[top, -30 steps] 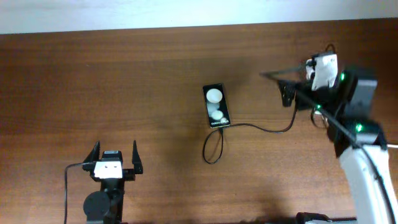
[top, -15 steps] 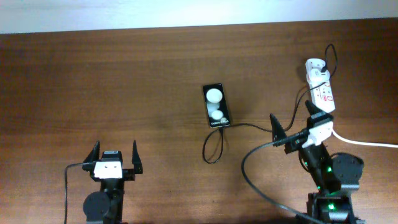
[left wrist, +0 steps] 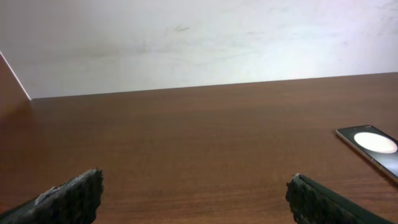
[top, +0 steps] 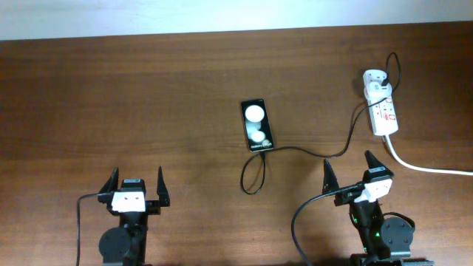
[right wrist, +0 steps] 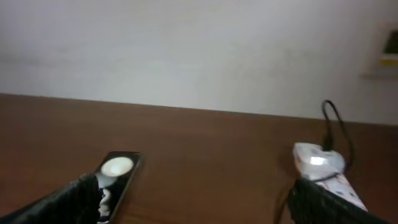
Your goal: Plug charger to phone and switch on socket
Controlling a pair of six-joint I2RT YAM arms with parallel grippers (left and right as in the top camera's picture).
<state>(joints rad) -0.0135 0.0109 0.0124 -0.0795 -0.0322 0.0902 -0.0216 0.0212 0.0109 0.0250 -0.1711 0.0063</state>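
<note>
The black phone [top: 256, 125] lies at the table's middle, with two white round spots on its screen. It also shows in the left wrist view [left wrist: 374, 148] and the right wrist view [right wrist: 115, 177]. The thin black charger cable [top: 307, 152] runs from the phone's near end, loops, and goes up to the white plug adapter [top: 375, 80] on the white socket strip [top: 384, 112], which also shows in the right wrist view [right wrist: 323, 168]. My left gripper [top: 137, 185] is open and empty at the front left. My right gripper [top: 349, 173] is open and empty, in front of the socket.
The socket's thick white cord [top: 429, 168] runs off the right edge of the table. A white wall [left wrist: 199, 43] stands behind the far table edge. My arms' thicker black cables [top: 299, 222] hang near the front edge.
My right arm has drawn back from the socket at the far right to the front of the table and lowered. The phone, cable and left arm have not moved.
</note>
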